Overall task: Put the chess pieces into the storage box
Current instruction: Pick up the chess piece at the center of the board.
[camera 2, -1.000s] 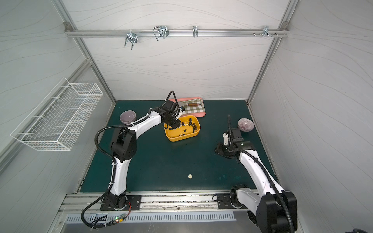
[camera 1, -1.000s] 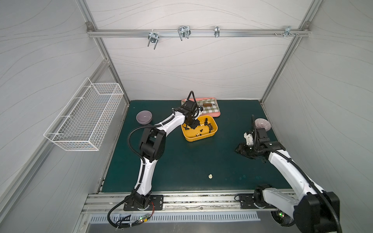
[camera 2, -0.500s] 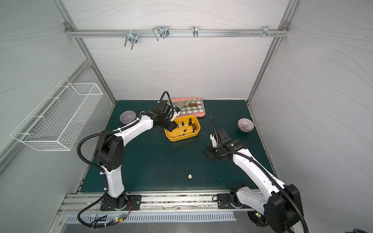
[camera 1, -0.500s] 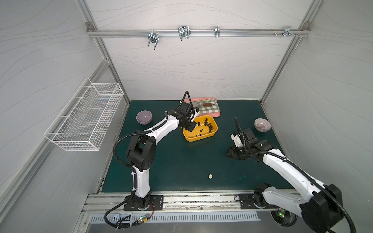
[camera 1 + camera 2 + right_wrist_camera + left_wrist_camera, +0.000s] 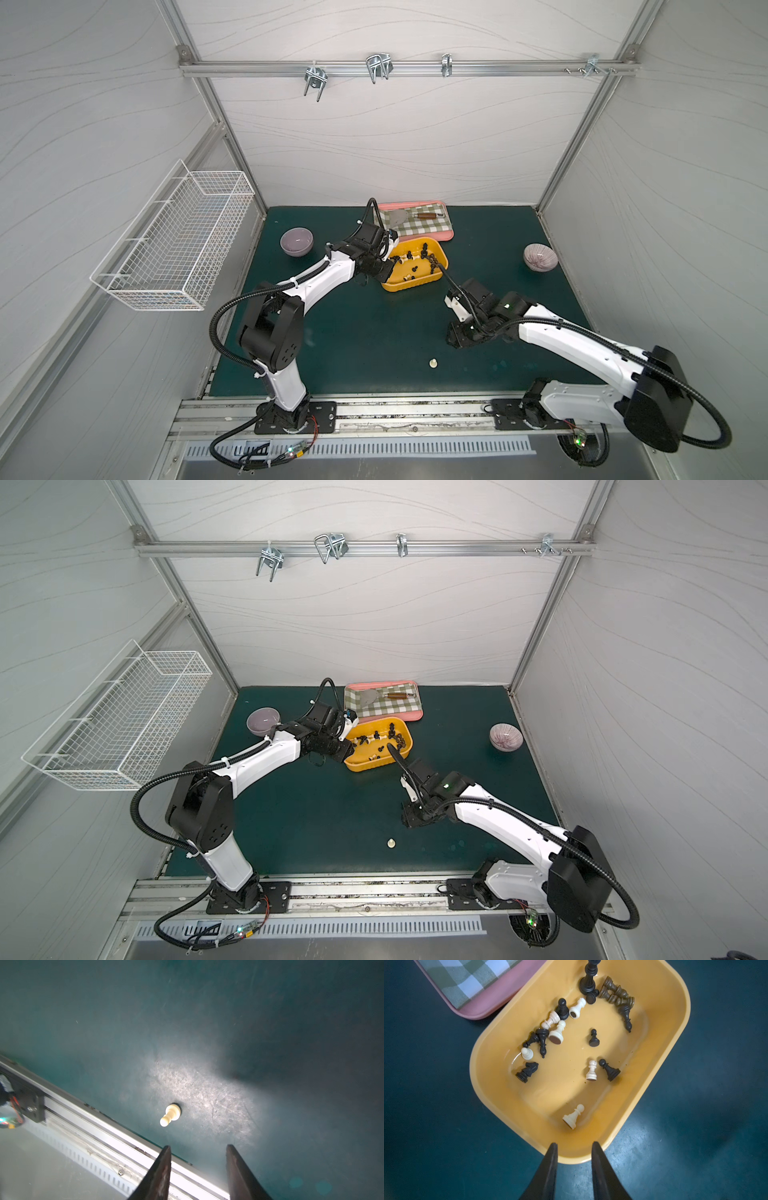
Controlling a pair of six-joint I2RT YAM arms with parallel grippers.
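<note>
The yellow-orange storage box [image 5: 409, 286] [image 5: 374, 766] sits on the green mat at the back centre. Several black, brown and cream chess pieces [image 5: 573, 1115] lie or stand inside it. One cream pawn [image 5: 433, 363] [image 5: 391, 843] [image 5: 170, 1114] lies alone on the mat near the front edge. My left gripper [image 5: 574, 1144] [image 5: 385, 274] hovers at the box's left end, over its rim [image 5: 675, 1022]; it is open by a narrow gap with nothing in it. My right gripper [image 5: 198, 1146] [image 5: 455, 338] hangs open and empty a little behind and to the right of the lone pawn.
A pink tray [image 5: 446, 236] with a green checked cloth and a spatula touches the box's far side. Purple bowls stand at back left [image 5: 296, 242] and at right [image 5: 539, 257]. A white wire basket [image 5: 178, 241] hangs on the left wall. A metal rail [image 5: 104, 1126] borders the mat's front.
My right arm has swung from the right side towards the front centre, nearer the lone pawn, its jaws narrowing a little. My left gripper has drawn back from over the box to its left end.
</note>
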